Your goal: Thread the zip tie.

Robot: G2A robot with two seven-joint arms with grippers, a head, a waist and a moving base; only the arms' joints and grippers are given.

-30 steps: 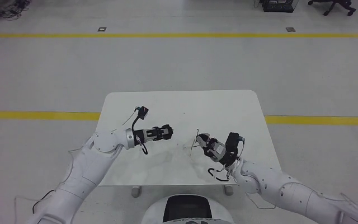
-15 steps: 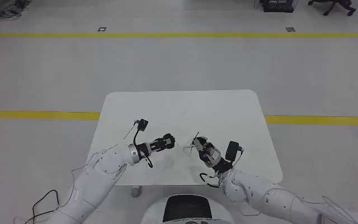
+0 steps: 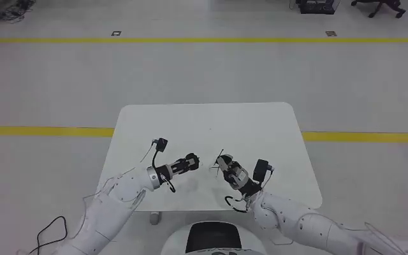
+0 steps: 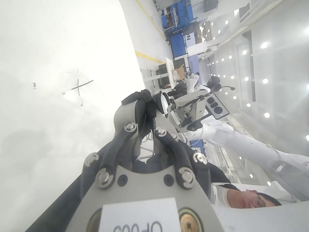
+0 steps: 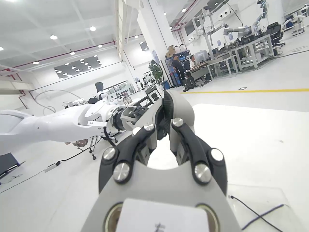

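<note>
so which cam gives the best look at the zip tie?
Left wrist view: the zip tie lies as crossed dark strands on the bare table, whole and unobstructed. The right wrist view catches it at the picture's edge, partly cut off. The top view shows faint thin lines beside the right gripper.

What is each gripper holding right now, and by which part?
The right gripper holds a zip tie between its fingertips. The left gripper is shut with nothing between its fingers; the other zip ties lie crossed on the table.
</note>
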